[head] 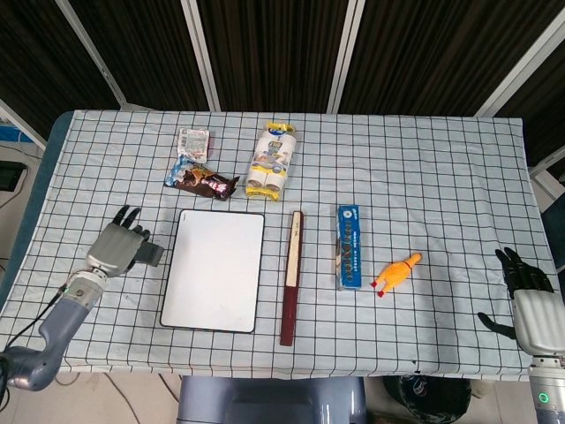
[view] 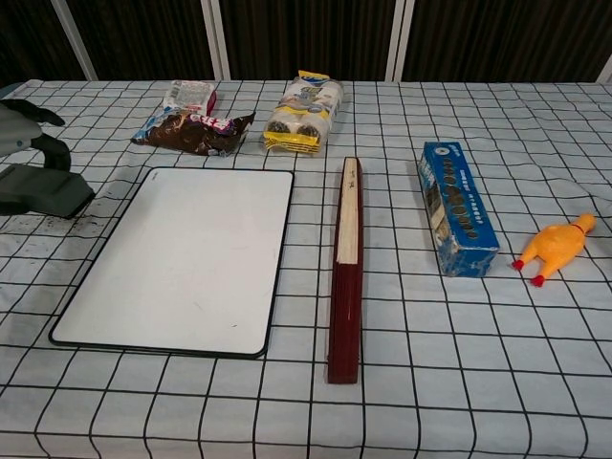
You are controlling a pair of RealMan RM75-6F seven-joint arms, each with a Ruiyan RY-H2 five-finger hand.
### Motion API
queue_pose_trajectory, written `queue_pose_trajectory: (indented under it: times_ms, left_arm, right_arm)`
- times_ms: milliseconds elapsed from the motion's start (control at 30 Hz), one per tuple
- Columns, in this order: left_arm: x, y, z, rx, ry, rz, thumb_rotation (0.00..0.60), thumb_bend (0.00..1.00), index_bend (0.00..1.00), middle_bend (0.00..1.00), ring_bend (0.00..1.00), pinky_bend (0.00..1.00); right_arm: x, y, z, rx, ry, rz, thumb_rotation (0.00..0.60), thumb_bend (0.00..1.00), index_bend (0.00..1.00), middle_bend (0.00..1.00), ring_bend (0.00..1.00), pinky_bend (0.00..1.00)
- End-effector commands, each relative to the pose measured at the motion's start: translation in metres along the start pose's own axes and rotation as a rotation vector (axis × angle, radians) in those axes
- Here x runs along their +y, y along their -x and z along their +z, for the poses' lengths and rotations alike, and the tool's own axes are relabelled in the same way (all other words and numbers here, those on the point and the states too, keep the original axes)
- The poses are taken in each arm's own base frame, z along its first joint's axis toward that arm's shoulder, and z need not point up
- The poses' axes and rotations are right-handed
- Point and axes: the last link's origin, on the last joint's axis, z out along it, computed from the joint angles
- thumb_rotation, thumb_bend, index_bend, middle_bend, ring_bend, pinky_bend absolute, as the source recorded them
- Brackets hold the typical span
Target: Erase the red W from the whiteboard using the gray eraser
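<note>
- Gray eraser [head: 150,255] is gripped in the left robot hand [head: 116,248], fingers curled over it, off the board's left edge above the checked desk [head: 424,177].
- Dark specks lie on the cloth just right of the eraser in the chest view, likely marker dust.
- Whiteboard [head: 214,269] lies flat; its surface reads plain white in both views, no red W visible. Judgement: erasing looks done; what is left is setting the eraser down.
- Behind the board: brown snack packet [head: 201,181], small white packet [head: 193,140], yellow roll pack [head: 272,159].
- Right of the board: closed dark-red fan [head: 290,276], blue box [head: 349,246], orange rubber chicken [head: 397,272], none touching the board.
- Right robot hand [head: 526,283] sits at the desk's far right edge, fingers apart, holding nothing.
</note>
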Motion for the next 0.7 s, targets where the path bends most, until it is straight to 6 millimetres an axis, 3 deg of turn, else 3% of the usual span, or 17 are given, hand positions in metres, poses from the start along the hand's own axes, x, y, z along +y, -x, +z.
queue_pose_trajectory:
  times_ms: [33, 333, 500, 700]
  left_arm:
    - [-0.013, 0.01, -0.006, -0.039, -0.027, -0.002, 0.6, 0.29, 0.39, 0.4, 0.0, 0.0]
    - [-0.023, 0.038, 0.002, -0.091, -0.052, -0.028, 0.6, 0.27, 0.37, 0.39, 0.0, 0.0]
    - [-0.025, 0.038, 0.004, -0.067, -0.057, -0.015, 0.6, 0.15, 0.24, 0.27, 0.0, 0.0]
    - [-0.033, 0.034, -0.012, -0.07, -0.076, 0.053, 0.6, 0.13, 0.06, 0.09, 0.0, 0.0]
  right_arm:
    - [0.0, 0.0, 0.0, 0.001, 0.001, -0.001, 0.6, 0.13, 0.05, 0.08, 0.18, 0.19]
    - [0.0, 0.0, 0.0, 0.001, 0.0, -0.004, 0.6, 0.13, 0.05, 0.08, 0.18, 0.19]
    - [0.0, 0.0, 0.0, 0.002, -0.001, -0.006, 0.6, 0.13, 0.05, 0.08, 0.18, 0.19]
    - [0.0, -0.001, 0.001, 0.008, 0.003, -0.01, 0.6, 0.13, 0.05, 0.08, 0.18, 0.19]
